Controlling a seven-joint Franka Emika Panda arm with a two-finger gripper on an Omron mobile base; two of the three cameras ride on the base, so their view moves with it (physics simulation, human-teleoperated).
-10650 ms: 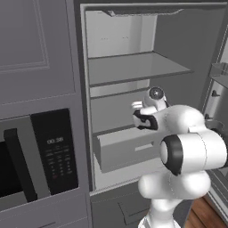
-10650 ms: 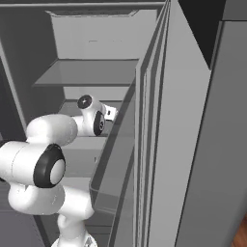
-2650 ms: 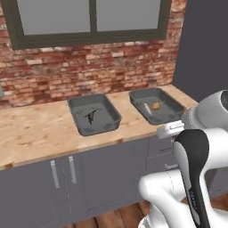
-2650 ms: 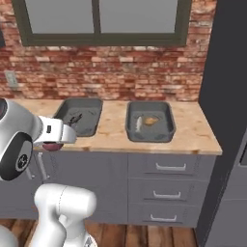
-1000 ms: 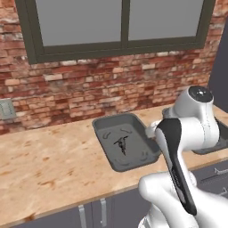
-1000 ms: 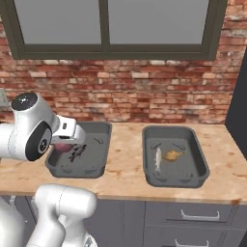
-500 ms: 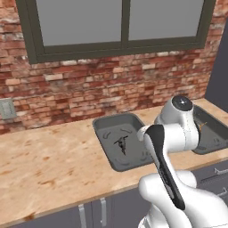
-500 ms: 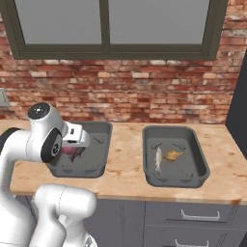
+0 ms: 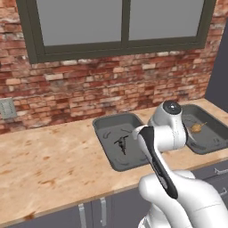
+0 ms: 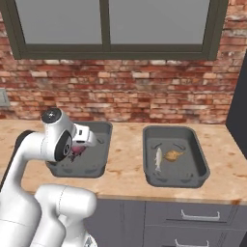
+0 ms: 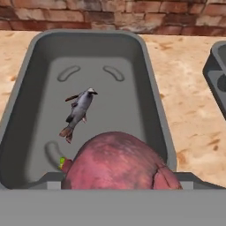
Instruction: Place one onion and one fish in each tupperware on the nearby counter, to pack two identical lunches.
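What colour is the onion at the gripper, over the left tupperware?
Reddish purple, a red onion; the hand view shows it best.

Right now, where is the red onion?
In the hand view the red onion sits close before the camera, over the near end of the left tupperware, just short of the small grey fish lying inside.

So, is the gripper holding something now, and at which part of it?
It appears to hold the red onion above the left tupperware. The fingers are hidden behind the onion, so where exactly they grip cannot be told.
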